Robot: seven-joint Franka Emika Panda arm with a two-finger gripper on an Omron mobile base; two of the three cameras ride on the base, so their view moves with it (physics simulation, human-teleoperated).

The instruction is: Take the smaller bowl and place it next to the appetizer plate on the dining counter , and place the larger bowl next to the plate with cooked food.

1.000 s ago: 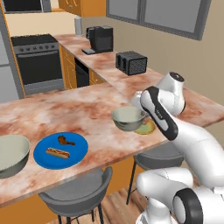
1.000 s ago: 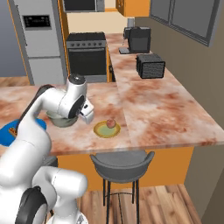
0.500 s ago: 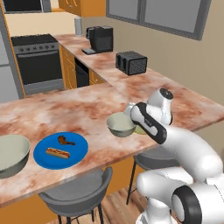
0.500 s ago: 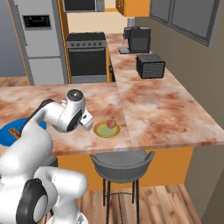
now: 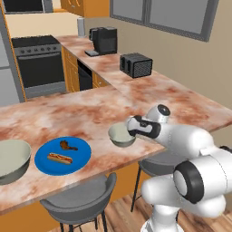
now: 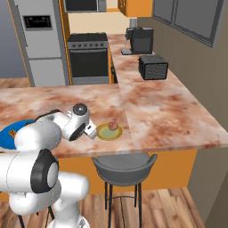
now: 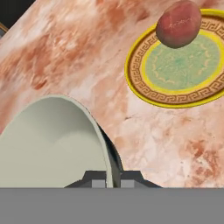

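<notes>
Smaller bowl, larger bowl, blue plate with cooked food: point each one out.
smaller bowl (image 5: 120, 134): left base view, on its pale cream inside.
larger bowl (image 5: 10, 158): left base view, on its cream inside, at the picture's left edge.
blue plate with cooked food (image 5: 79, 161): left base view, on bare blue rim.

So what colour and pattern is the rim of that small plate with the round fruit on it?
Yellow edge around a brown Greek-key band on the small plate; the hand view shows it best.

Bright, even rendered light, soft faint shadows, no glare, slightly coarse detail.
</notes>
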